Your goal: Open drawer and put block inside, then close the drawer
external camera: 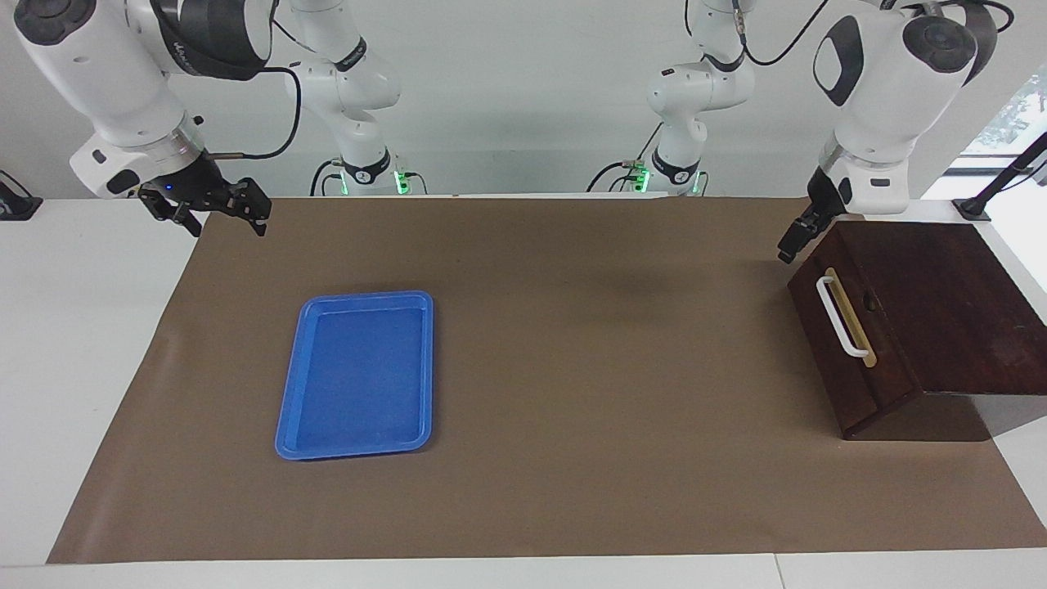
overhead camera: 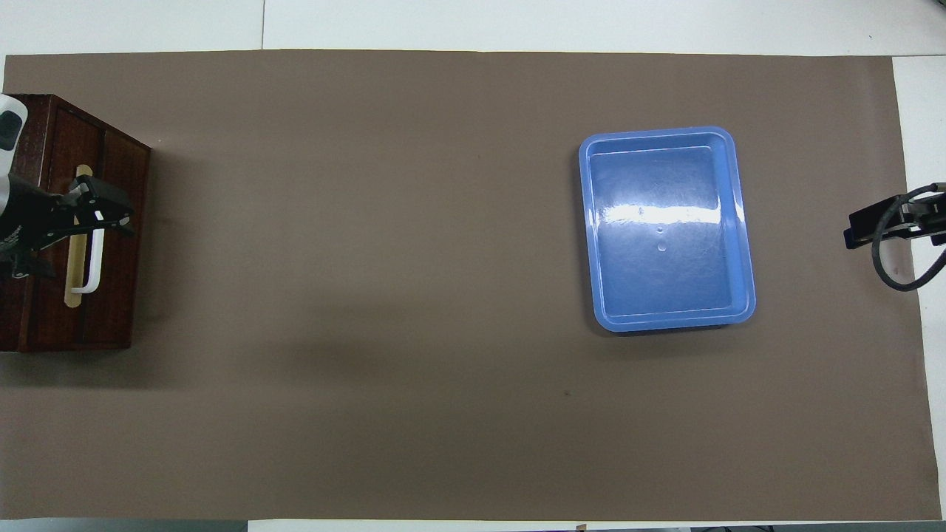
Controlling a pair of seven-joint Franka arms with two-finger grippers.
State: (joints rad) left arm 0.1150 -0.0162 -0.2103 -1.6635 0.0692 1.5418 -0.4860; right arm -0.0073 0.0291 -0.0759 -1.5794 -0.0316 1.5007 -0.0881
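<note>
The drawer [external camera: 851, 343] sits shut in its cabinet [external camera: 941, 303] at the left arm's end of the bench [external camera: 572, 491]. The left gripper [external camera: 795, 241] hangs just above it, its finger spread impossible to tell. The right gripper [external camera: 221, 214] waits, spread wide, over the bench's other end near the blue tray [external camera: 357, 372].

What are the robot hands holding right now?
Nothing. The left gripper hangs over the drawer, clear of its handle. The right gripper waits over the table edge, open and empty.

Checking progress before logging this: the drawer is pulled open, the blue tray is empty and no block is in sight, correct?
Not quite. The drawer is shut, its front flush with the cabinet, as the facing view shows. The rest holds: the tray is empty and no block shows.
</note>
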